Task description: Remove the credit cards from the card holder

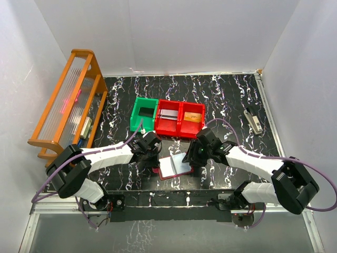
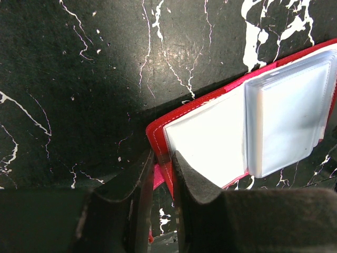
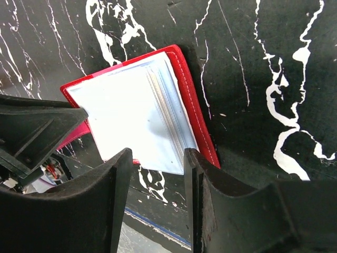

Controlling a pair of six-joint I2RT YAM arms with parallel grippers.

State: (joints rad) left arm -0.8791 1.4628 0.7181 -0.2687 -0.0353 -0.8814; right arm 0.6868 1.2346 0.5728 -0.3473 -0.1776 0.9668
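- Left gripper [image 2: 162,156]: jaws drawn narrow, pinching the red cover of the card holder [image 2: 210,134] at its near corner, one finger on each side of the edge.
- Right gripper [image 3: 158,154]: jaws apart with a clear gap, closed on nothing. It hangs just over the holder's pale plastic sleeves, and I cannot tell whether the pads touch them.
- Card holder: lies open on the black marbled table [image 1: 231,100], sleeves facing up, at 6 o'clock from the red bin [image 1: 180,132]. The left gripper is at its 9 o'clock side, the right at its 2 o'clock.
- One gold credit card [image 1: 192,118] lies in the red bin's right compartment.
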